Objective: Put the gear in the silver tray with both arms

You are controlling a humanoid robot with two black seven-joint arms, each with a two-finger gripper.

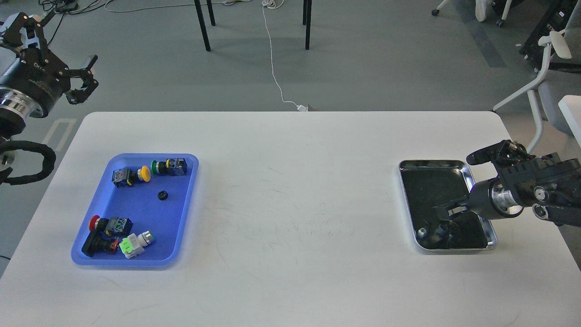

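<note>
The gear (pixel 163 195) is a small black toothed ring lying loose in the middle of the blue tray (pixel 181 236), on the table's left. The silver tray (pixel 481 227) lies on the right, its dark floor mirroring my arm. My right gripper (pixel 444 211) hovers low over the silver tray's near half, its fingers slightly apart with nothing between them. My left gripper (pixel 86 75) is raised beyond the table's far left corner, well away from the gear, open and empty.
The blue tray also holds several push-button switches: yellow (pixel 144 173), green (pixel 156 167), red (pixel 94 222) and a white and green one (pixel 134 243). Chair legs (pixel 202 27) and a white cable (pixel 272 59) lie on the floor beyond the table. An office chair (pixel 544 68) stands far right.
</note>
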